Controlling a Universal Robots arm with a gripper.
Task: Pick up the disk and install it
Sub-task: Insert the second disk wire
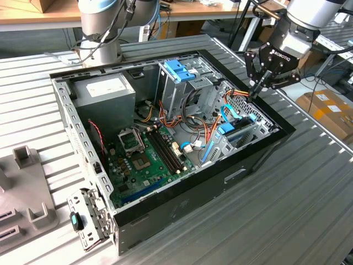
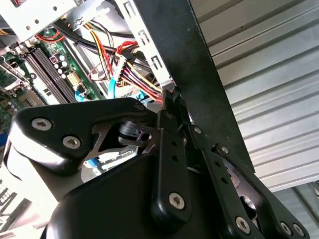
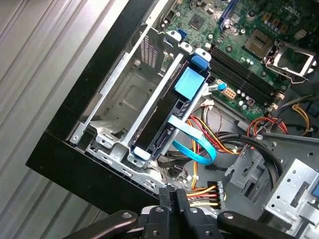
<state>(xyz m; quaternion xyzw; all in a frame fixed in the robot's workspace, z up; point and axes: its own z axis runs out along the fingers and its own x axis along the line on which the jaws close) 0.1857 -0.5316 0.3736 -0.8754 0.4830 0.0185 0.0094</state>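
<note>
From my station, working across the exterior view from its left: the open computer case [image 1: 165, 138] lies on the ribbed table [image 1: 309, 210], its motherboard [image 1: 146, 160] exposed. Further right, the disk [image 1: 234, 135] stands on edge in the drive cage [image 3: 124, 99] at the case's front corner, its light-blue rails showing; in the first wrist view the disk [image 3: 167, 117] sits between the cage's metal walls with a blue ribbon cable [image 3: 194, 144] at its end. I judge the disk seated or nearly so; whether it is latched I cannot tell. At the right, the pincer [image 1: 255, 93] is closed on the case's edge, apart from the disk.
</note>
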